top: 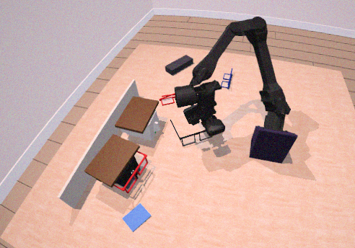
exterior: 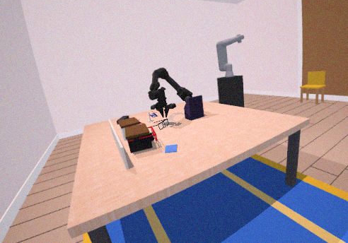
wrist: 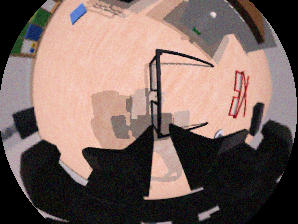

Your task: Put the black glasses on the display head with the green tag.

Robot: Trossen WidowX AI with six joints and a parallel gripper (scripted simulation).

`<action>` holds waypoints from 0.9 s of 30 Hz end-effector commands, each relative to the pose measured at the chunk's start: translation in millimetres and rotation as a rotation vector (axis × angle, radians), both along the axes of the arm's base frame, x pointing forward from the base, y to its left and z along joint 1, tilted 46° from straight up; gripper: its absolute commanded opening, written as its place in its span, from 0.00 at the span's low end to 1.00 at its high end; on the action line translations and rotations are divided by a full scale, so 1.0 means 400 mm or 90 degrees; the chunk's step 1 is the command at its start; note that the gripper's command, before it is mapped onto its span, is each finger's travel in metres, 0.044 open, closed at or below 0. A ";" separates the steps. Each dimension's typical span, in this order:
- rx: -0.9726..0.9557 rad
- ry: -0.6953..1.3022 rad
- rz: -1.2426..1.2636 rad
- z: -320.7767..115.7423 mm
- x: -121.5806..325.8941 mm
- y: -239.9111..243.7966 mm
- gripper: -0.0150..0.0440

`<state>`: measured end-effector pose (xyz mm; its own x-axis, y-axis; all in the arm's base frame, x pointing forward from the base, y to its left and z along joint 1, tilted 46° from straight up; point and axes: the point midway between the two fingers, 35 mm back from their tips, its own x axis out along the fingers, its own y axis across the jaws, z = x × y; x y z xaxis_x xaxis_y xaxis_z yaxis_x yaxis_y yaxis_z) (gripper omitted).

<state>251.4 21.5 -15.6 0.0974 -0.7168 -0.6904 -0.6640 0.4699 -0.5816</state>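
The black glasses [top: 181, 138] [exterior: 163, 124] [wrist: 159, 90] stand on or very close to the table, frame upright, both temples pointing toward the heads' side. My gripper [exterior: 165, 116] [wrist: 160, 127] is slightly open, its fingertips apart on either side of the frame's near end, not clamping it; the top view hides the tips. The pale display head [top: 146, 137] wears nothing visible; its green tag [top: 155, 132] [wrist: 197, 31] faces the glasses' side. The black display head [top: 125, 176] [exterior: 139, 145] wears red glasses [top: 143, 163]. The heads' faces are mostly hidden in the top view.
Brown boards [top: 138, 114] [top: 112, 158] cover both heads, with a grey panel [top: 77, 187] behind them. Loose red glasses [top: 167, 99], blue glasses [top: 230, 79], a dark block [top: 179, 65] and a blue card [top: 137, 217] [exterior: 171, 148] [wrist: 78, 13] lie on the table.
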 end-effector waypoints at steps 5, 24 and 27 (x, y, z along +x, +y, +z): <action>0.003 -0.007 0.007 0.018 -0.002 0.030 0.53; 0.007 -0.021 -0.010 0.031 0.009 0.036 0.49; 0.007 -0.021 -0.010 0.031 0.009 0.035 0.49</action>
